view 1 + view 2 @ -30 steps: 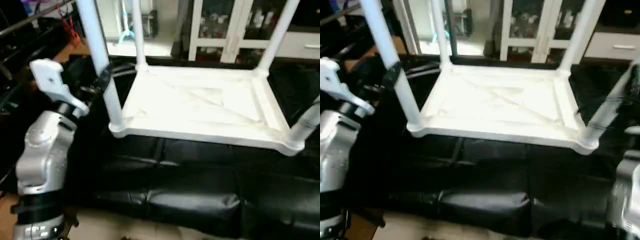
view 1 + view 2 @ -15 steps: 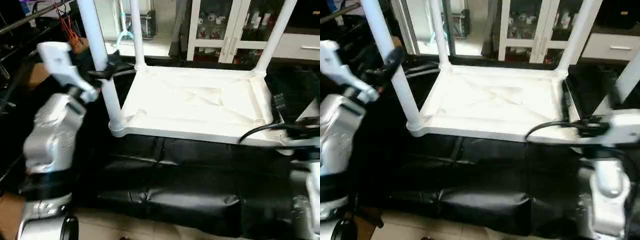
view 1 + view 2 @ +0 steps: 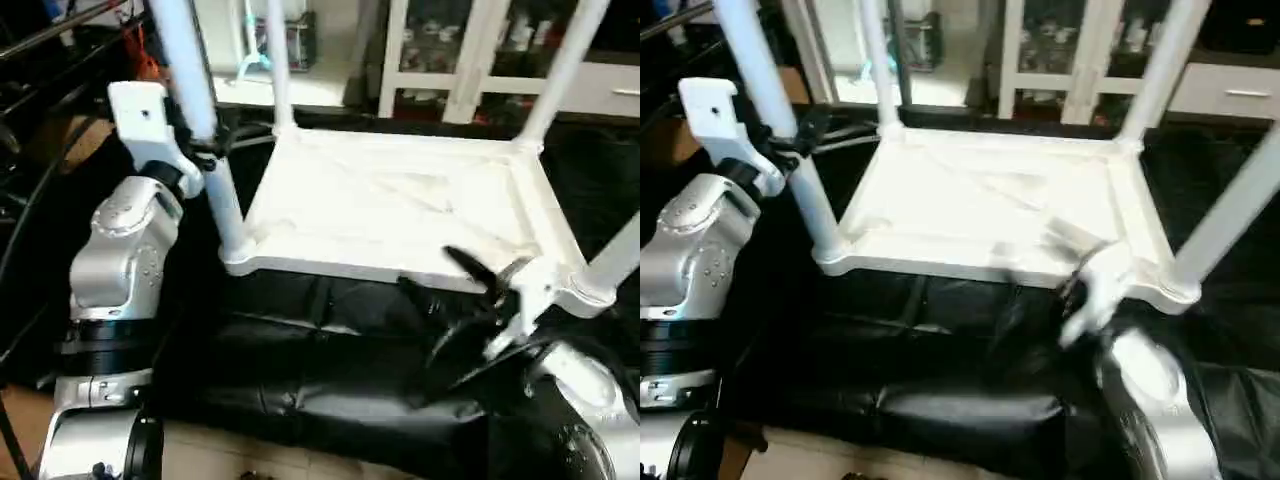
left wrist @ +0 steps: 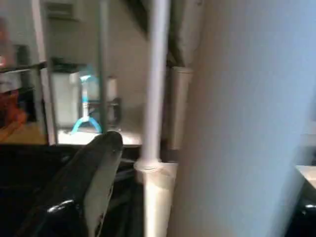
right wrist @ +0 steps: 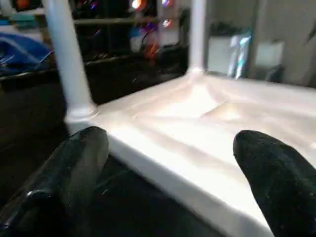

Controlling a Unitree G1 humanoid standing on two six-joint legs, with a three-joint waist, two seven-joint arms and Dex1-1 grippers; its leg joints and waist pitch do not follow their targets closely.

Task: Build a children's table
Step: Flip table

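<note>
The children's table lies upside down on a black sheet, its white tabletop (image 3: 340,265) showing the X-ribbed underside. Four white legs stand up from its corner sockets: near-left leg (image 3: 218,185), far-left leg (image 3: 275,70), far-right leg (image 3: 555,75) and near-right leg (image 3: 612,258). My left gripper (image 3: 205,150) is at the near-left leg, partway up, with its black fingers on either side of it. In the left wrist view a gap shows between one finger (image 4: 86,185) and the leg (image 4: 247,123). My right gripper (image 3: 445,280) hangs open just before the tabletop's near edge (image 5: 163,163), holding nothing.
The black sheet (image 3: 330,380) spreads under and in front of the table. A white glass-fronted cabinet (image 3: 450,50) stands behind. Dark frames and cables (image 3: 40,60) crowd the left side. A strip of light floor (image 3: 250,455) shows at the bottom.
My right arm has swung in from the right edge to the front of the tabletop's near edge. My left gripper has moved in around the near-left leg and its fingers have narrowed.
</note>
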